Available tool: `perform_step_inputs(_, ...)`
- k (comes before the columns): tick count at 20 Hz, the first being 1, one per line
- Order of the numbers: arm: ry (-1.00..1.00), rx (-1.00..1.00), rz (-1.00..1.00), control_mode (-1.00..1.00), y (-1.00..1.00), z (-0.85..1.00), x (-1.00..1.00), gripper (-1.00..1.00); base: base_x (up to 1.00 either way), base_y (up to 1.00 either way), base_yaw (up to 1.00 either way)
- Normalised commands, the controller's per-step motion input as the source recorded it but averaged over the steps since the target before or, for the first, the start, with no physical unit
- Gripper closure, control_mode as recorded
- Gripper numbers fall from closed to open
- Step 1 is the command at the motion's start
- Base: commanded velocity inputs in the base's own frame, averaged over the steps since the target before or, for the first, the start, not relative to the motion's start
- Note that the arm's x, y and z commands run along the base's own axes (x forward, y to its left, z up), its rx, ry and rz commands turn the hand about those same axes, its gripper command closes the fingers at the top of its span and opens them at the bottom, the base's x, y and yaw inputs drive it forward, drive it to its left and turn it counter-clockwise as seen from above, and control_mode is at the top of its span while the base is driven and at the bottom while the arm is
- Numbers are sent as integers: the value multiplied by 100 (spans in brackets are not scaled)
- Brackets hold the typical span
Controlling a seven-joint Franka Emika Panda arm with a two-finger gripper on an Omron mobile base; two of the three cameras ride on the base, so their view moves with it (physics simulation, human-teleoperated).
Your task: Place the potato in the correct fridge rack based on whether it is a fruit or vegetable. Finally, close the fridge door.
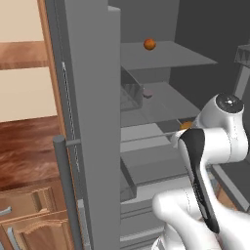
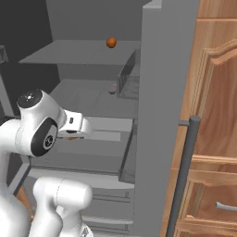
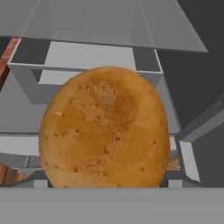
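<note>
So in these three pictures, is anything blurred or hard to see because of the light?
Hand view: the potato is very close, sharp and evenly lit, hiding much behind it. Left base view: the fridge interior is dim grey, and the orange-brown round item is small but clear. Right base view: similarly dim, no glare.

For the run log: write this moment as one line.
stage: carrying | potato: close before the hand camera, in the fingers | fridge door: open | orange ball: top shelf

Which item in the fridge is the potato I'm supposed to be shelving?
Start at the open fridge and find the white arm reaching into its middle. The potato sits right at the gripper there, a tan-yellow speckled lump. The other round item is darker orange-brown and lies alone on the top shelf.
</note>
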Motion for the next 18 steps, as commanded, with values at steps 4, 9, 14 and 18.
perform_step_inputs(4, 0, 0, 1, -100, 0, 0, 93, 100, 0, 0, 0)
perform_step_inputs(9, 0, 0, 0, -100, 0, 0, 100, 100, 0, 0, 0)
perform_step_inputs(14, 0, 0, 0, -100, 0, 0, 100, 100, 0, 0, 0)
perform_step_inputs(18, 0, 0, 0, -100, 3, 0, 98, 100, 0, 0, 0)
